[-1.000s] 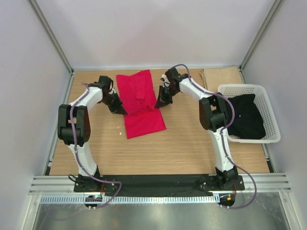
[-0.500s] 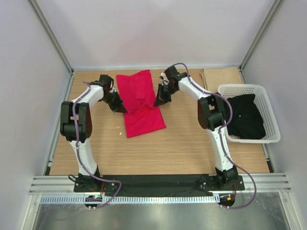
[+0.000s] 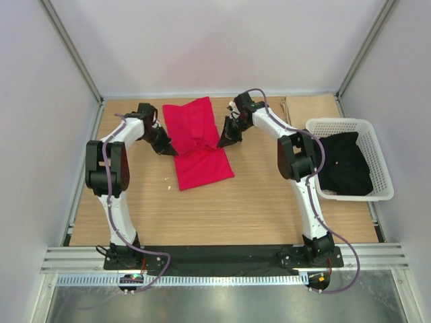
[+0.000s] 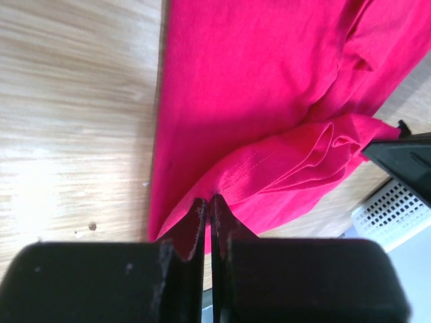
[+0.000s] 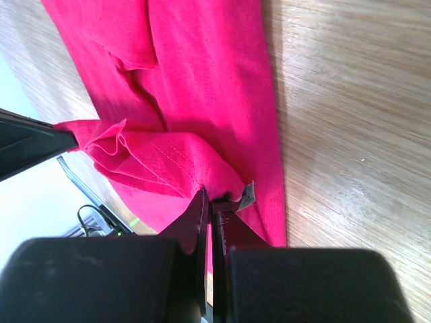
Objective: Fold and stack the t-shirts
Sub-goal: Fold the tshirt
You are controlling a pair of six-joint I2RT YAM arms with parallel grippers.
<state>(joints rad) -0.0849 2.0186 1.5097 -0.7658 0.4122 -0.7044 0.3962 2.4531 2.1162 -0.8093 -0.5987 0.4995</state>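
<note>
A crimson red t-shirt [image 3: 199, 145] lies lengthwise on the wooden table, partly folded, with a raised crease across its middle. My left gripper [image 3: 172, 152] is shut on the shirt's left edge at that crease; in the left wrist view the gripper [image 4: 209, 200] pinches a hemmed fold of the red t-shirt [image 4: 256, 87]. My right gripper [image 3: 221, 144] is shut on the right edge opposite; in the right wrist view the gripper [image 5: 210, 199] clamps bunched red t-shirt [image 5: 202, 81] beside a small grey label [image 5: 247, 196].
A white lattice basket [image 3: 340, 123] stands at the right edge of the table with dark cloth [image 3: 347, 165] heaped inside. A flat brown cardboard sheet lies at the back right. A small white speck [image 3: 168, 180] sits left of the shirt.
Both grippers have crept a little toward the back of the table with the shirt's edges pinched. The near part of the shirt has shifted slightly with them.
</note>
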